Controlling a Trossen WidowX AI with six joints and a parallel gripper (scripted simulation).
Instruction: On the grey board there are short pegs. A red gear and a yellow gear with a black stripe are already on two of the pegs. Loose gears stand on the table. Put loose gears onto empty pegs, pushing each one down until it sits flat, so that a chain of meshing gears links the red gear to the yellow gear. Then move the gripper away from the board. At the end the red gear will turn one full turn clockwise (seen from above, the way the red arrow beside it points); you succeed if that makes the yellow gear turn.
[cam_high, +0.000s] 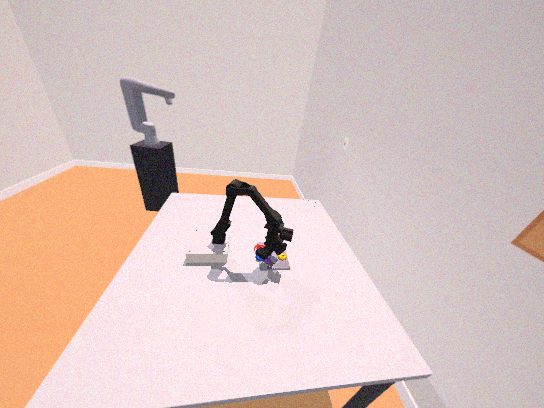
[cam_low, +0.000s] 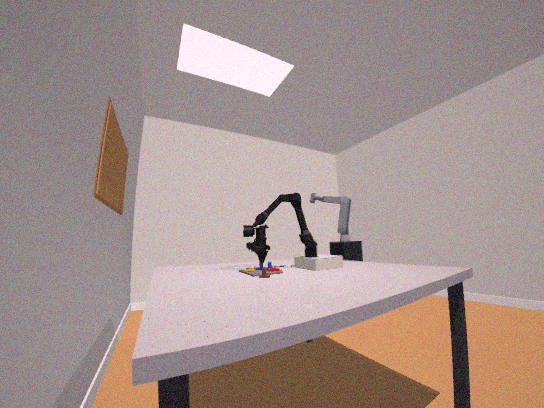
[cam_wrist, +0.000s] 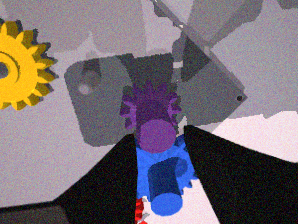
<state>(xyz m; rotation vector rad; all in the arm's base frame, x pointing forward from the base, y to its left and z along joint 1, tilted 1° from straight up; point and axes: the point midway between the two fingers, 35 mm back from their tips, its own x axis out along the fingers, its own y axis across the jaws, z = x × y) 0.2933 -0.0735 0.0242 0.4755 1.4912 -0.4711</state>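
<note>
The purple gear (cam_wrist: 150, 95) (cam_high: 268, 260) is upright on the grey board (cam_wrist: 30, 150) (cam_high: 283, 267), its handle between my fingers. My gripper (cam_wrist: 159, 137) (cam_low: 261, 265) is slightly open, with a narrow gap beside the handle. The blue gear (cam_wrist: 145, 170) (cam_high: 259, 258) (cam_low: 270, 265) stands right beside the purple gear; their teeth overlap in view, and whether they mesh is unclear. The red gear (cam_wrist: 139, 205) (cam_high: 258, 247) (cam_low: 274, 270) is mostly hidden by the left finger in the wrist view. The yellow gear (cam_wrist: 22, 70) (cam_high: 282, 256) (cam_low: 249, 270) sits apart. An empty peg (cam_wrist: 88, 80) shows between yellow and purple.
A brown piece with a handle (cam_low: 264, 273) stands at the board's near side in the exterior view. A pale block (cam_high: 205, 259) (cam_low: 318, 262) lies near the arm's base. The arm's shadow covers part of the board.
</note>
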